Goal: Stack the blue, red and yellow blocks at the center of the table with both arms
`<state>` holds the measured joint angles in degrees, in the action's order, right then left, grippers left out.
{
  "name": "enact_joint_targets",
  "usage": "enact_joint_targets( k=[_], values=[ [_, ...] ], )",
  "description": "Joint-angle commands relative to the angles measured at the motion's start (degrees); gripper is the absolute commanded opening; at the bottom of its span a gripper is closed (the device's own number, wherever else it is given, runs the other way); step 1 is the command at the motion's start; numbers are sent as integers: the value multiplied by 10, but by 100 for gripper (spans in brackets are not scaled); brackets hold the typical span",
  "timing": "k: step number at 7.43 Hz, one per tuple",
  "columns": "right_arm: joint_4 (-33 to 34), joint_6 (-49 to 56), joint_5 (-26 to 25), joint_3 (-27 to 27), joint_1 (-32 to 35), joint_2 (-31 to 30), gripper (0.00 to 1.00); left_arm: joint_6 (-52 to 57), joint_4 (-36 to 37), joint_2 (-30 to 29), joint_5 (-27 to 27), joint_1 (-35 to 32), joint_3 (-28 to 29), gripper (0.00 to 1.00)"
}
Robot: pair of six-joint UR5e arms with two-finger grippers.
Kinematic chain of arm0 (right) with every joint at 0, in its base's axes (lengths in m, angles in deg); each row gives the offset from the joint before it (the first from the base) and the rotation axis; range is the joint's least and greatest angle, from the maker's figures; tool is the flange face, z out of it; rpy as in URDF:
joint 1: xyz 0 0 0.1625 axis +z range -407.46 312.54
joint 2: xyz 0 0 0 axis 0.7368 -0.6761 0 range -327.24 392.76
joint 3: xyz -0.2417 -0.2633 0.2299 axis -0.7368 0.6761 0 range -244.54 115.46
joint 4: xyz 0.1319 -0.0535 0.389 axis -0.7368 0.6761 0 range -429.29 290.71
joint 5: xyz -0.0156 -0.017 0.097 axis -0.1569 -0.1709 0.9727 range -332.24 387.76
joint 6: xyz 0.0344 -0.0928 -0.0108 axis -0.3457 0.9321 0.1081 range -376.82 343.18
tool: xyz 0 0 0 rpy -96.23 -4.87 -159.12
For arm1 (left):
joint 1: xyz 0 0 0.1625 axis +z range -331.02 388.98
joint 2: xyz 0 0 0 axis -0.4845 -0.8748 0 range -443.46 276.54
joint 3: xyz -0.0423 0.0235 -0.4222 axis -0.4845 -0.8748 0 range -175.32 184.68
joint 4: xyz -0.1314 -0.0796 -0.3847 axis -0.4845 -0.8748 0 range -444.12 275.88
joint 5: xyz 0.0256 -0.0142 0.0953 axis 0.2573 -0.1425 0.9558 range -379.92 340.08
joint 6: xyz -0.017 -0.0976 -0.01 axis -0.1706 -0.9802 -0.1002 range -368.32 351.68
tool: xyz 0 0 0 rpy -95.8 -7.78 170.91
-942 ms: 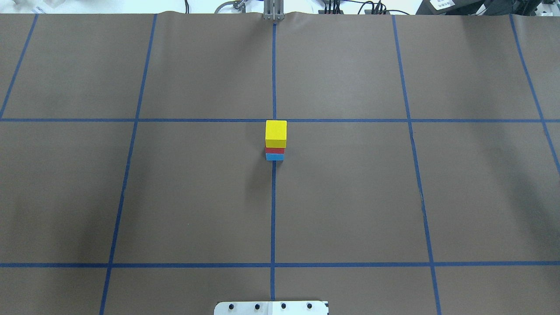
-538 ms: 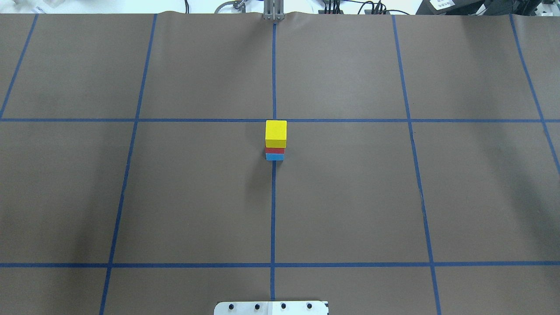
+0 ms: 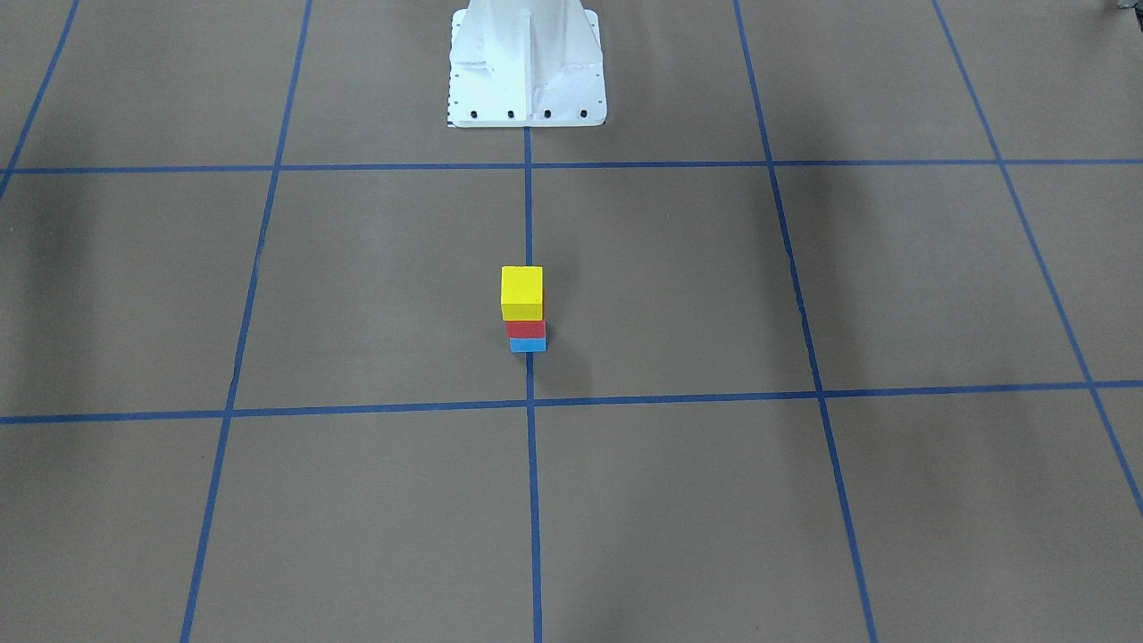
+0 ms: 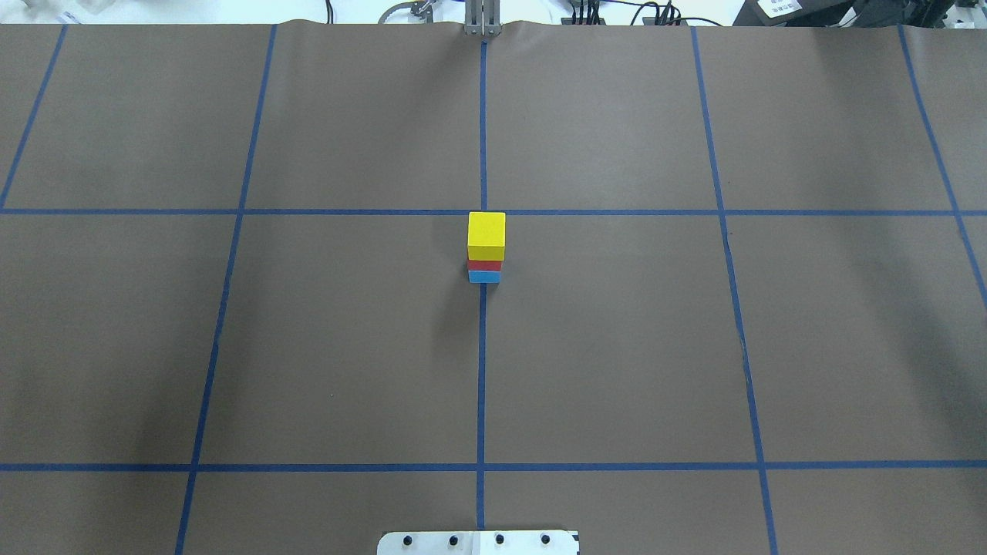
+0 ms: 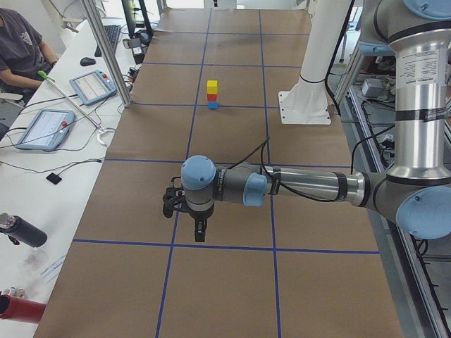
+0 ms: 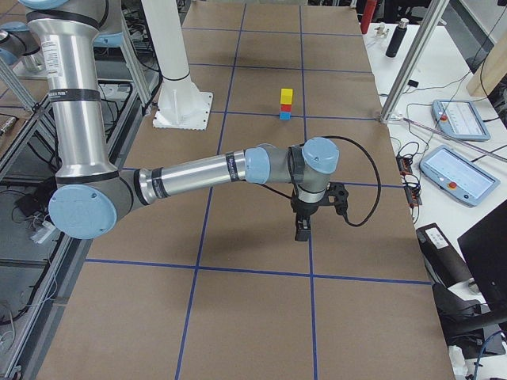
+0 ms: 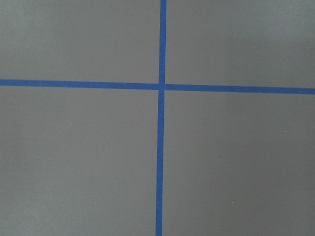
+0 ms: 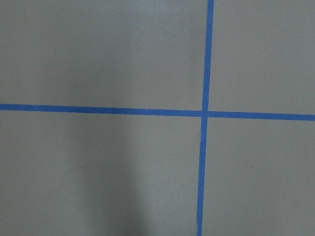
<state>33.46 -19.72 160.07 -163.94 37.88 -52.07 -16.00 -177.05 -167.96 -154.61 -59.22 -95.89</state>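
Far from the stack (image 4: 486,248) hang left claw (image 5: 200,234) and right claw (image 6: 302,233); how open, cannot tell.

Tabletop (image 4: 347,347): brown paper cover, matt, fine grain.
Grid lines (image 4: 482,370): blue tape, smooth, a touch glossier than the paper.
Yellow block (image 4: 486,235), red block (image 4: 484,265), blue block (image 4: 483,277): smooth, even-coloured faces, satin; wood or plastic, cannot tell.
Pedestal (image 3: 527,62): white painted metal, semi-gloss; dark bolt heads (image 3: 511,114) along its foot.
Left arm (image 5: 310,186), right arm (image 6: 198,172): brushed silver metal tubes; joint caps (image 5: 199,173) pale blue, smooth plastic.
Left gripper (image 5: 199,229), right gripper (image 6: 303,229): matt black.
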Motion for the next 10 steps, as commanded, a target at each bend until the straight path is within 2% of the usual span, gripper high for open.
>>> enact_joint_targets(
  k=[1, 6, 9, 10],
  values=[
    [1, 0, 0, -1, 0, -2, 99, 2, 14, 4, 20, 1, -15, 100],
    [-1, 0, -4, -1, 0, -23, 99, 6, 18, -2, 35, 23, -15, 100],
    [-1, -1, -4, 0, 0, -24, 99, 27, 83, -24, 36, 41, -10, 100],
    [-1, -1, -4, -2, -1, -23, 99, 28, 85, -20, 33, 40, -13, 100]
  ],
)
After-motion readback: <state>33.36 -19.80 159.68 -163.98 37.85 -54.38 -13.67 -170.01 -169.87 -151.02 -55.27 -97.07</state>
